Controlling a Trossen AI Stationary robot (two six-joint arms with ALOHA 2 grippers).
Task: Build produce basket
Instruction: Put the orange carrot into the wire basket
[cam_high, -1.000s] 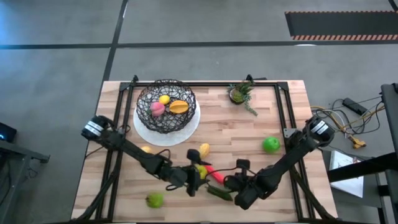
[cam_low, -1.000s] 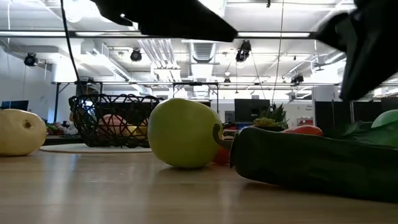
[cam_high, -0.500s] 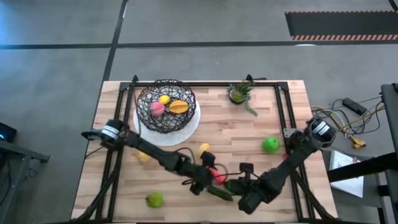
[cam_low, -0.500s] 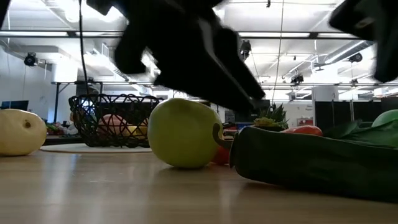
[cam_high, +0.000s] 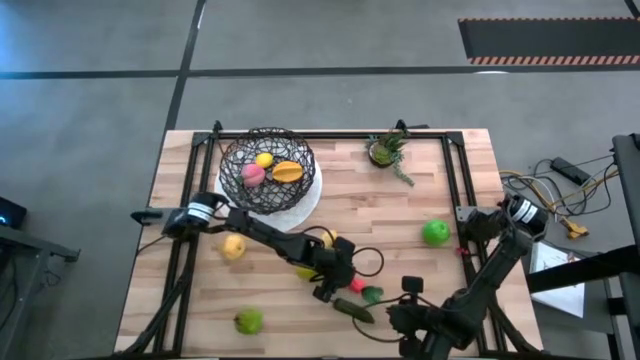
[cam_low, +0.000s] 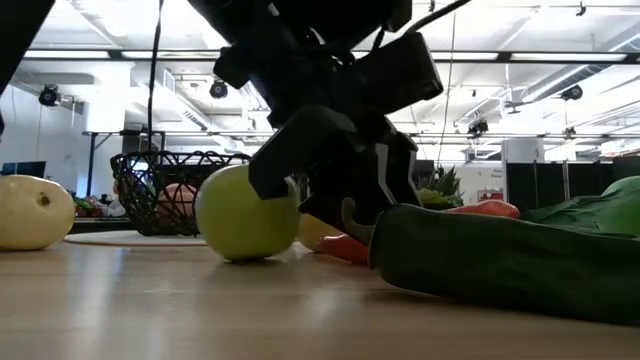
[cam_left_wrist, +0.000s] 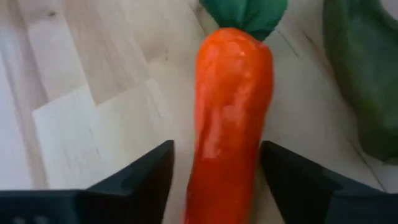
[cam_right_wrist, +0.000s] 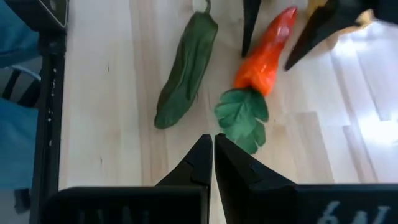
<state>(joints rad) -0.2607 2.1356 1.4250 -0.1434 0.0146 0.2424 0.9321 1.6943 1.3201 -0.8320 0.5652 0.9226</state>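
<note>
The black wire basket (cam_high: 266, 170) stands on a white plate (cam_high: 303, 208) at the far left. It holds a lemon, a pink peach and an orange half. The carrot (cam_high: 350, 284) with its green top (cam_high: 372, 294) lies on the wood near the front middle. The dark green cucumber (cam_high: 352, 309) lies beside it. My left gripper (cam_high: 337, 281) is open, with one finger on each side of the carrot (cam_left_wrist: 230, 118). My right gripper (cam_high: 408, 298) is shut and empty (cam_right_wrist: 213, 146), just nearer than the carrot's green top (cam_right_wrist: 242, 118). My left gripper's fingers (cam_left_wrist: 152, 171) stand on either side of the carrot's body, toward its pointed end (cam_right_wrist: 280, 25). They come slanting down and lie across it. The carrot lies flat on the table. I cannot tell whether the fingers touch it.
A green apple (cam_high: 436, 233) lies at the right and a green fruit (cam_high: 249, 321) at the near left. One lemon (cam_high: 233, 246) lies left of the arm. A yellow fruit (cam_high: 326, 240) lies behind the left gripper. A potted plant (cam_high: 385, 150) stands at the far edge.
My left gripper has gone toward the table's right and come down over the carrot. My right gripper has drawn back toward the near right. In the low view a yellow-green fruit beside the left gripper has rolled toward the table's left.
</note>
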